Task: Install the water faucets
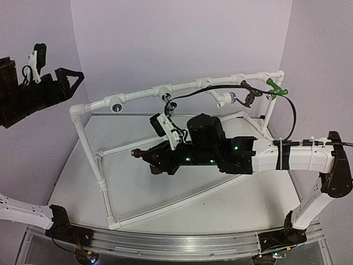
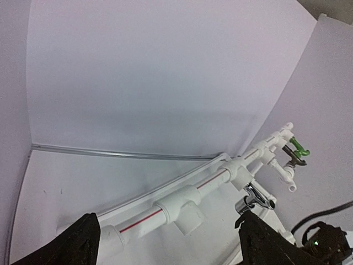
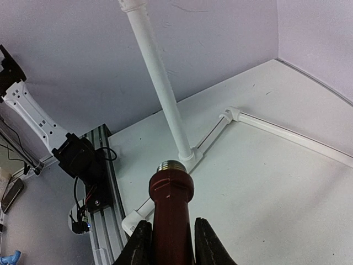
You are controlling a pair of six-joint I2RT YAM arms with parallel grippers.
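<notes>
Dark brown faucet [image 3: 172, 190], pinched by its body between the fingers of my right gripper [image 3: 172, 245], threaded metal end pointing away from the wrist. It hangs above the table [image 1: 138, 193], in front of the white pipe frame [image 1: 140, 95] and apart from it. My left gripper [image 2: 168, 232] sits high at the far left, fingers spread wide, holding nothing. The faucet looks rigid and smooth, so it may twist in the grip. I judge the faceted collar behind the thread the surest hold, leaving the thread free.
</notes>
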